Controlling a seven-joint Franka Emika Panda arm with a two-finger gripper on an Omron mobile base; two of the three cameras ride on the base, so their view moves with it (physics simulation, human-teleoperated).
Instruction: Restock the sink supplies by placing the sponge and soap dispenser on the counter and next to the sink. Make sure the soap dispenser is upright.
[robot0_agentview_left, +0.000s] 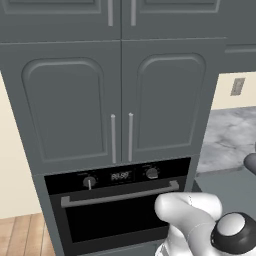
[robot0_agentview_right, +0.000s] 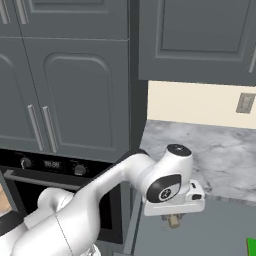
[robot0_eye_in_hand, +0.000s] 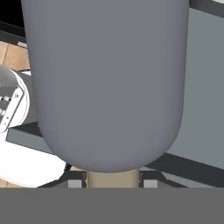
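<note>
Between the jaws, right at the fingertips, sits the pale beige pump neck of the soap dispenser (robot0_eye_in_hand: 107, 87), and the gripper (robot0_eye_in_hand: 113, 181) appears closed on it: the two tips press in from either side of the neck with no gap visible. Beyond the tips, the bottle's smooth grey body swells out and blocks most of what lies ahead. Judging by its look, it is a rigid, rounded plastic bottle, light but slick; the narrow neck gives a firmer hold than the curved body, though a bottle held there could swing or twist, which matters for setting it down upright.

From the right base camera, a small beige stub of the soap dispenser (robot0_agentview_right: 173, 220) shows under the hand, and its body is hidden by the wrist. Further from the jaws, a green sliver at the frame edge is probably the sponge (robot0_agentview_right: 252, 246), cut off. Further still lies the marble counter (robot0_agentview_right: 225, 155). The sink cannot be made out.
</note>
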